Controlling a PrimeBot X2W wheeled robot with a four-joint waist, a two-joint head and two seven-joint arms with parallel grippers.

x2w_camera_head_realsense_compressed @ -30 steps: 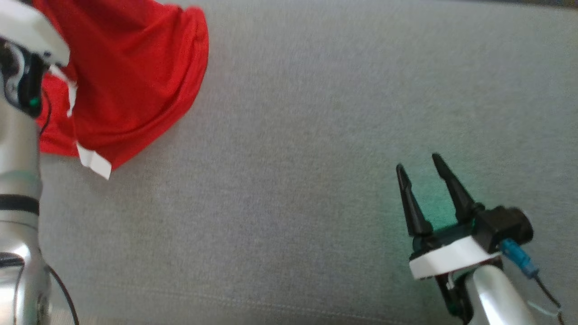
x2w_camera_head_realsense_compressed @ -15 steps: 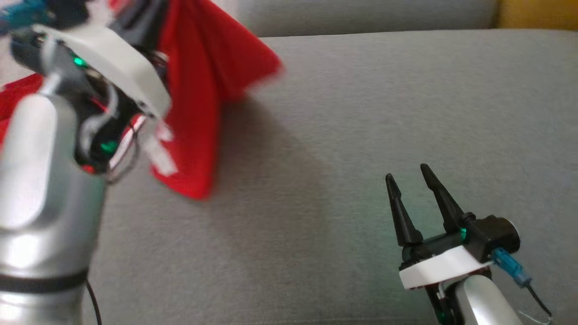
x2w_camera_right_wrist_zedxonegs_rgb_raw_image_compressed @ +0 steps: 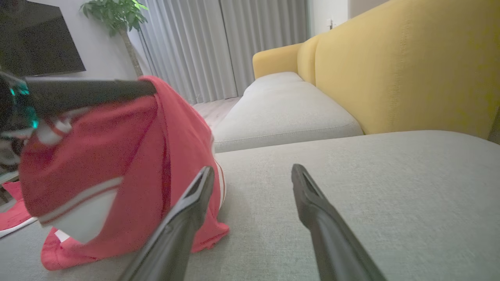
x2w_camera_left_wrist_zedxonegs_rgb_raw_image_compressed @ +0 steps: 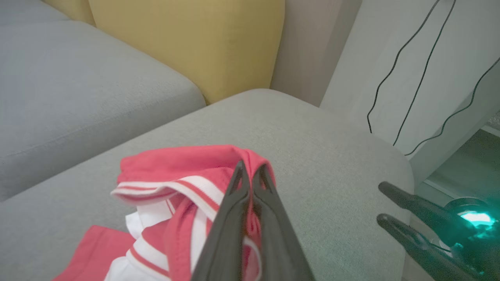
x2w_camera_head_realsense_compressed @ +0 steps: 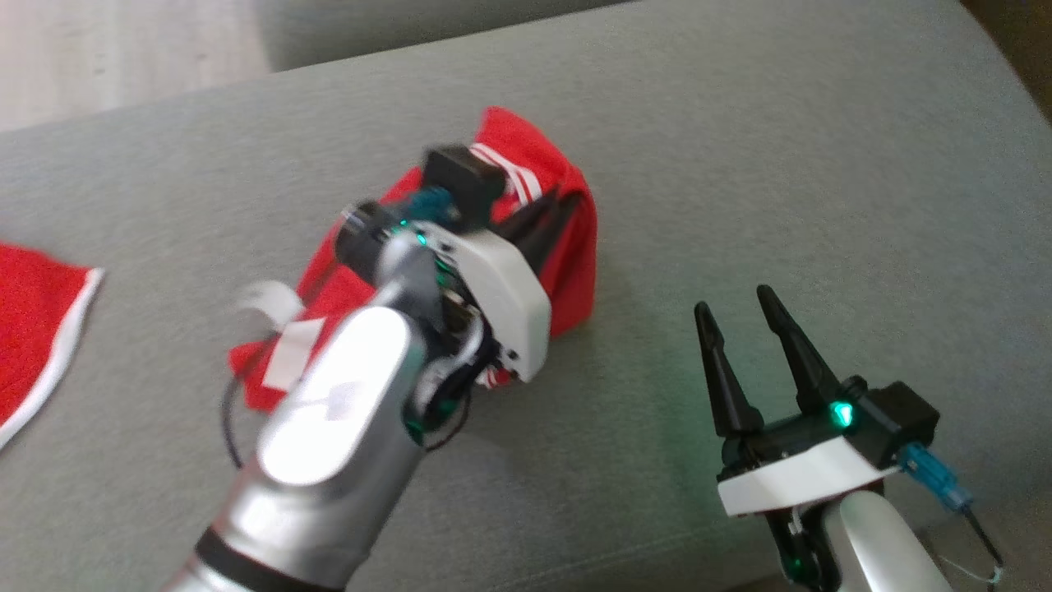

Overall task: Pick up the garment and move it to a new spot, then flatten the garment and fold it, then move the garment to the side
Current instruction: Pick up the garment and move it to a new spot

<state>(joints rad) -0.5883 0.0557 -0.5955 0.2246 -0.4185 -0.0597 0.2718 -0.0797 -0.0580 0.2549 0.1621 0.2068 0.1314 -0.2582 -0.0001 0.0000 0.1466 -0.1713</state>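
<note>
On the left gripper (x2w_camera_left_wrist_zedxonegs_rgb_raw_image_compressed: 252, 168) the two long dark fingers (x2w_camera_left_wrist_zedxonegs_rgb_raw_image_compressed: 234, 218) are pinched together on a fold of the red fabric garment with white stripes (x2w_camera_head_realsense_compressed: 575, 271). The garment hangs bunched from them, its lower edge touching the grey fabric sofa cushion (x2w_camera_head_realsense_compressed: 781, 148). At the garment's 4 o'clock, the right gripper (x2w_camera_head_realsense_compressed: 733, 300) has its fingers spread apart, holding nothing.

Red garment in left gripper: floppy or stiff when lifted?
Likely floppy: the garment drapes in loose folds from the left gripper, with its lower edge bunched on the cushion. Probably light, since a fingertip pinch holds it up. It may trail or swing when moved.
</note>
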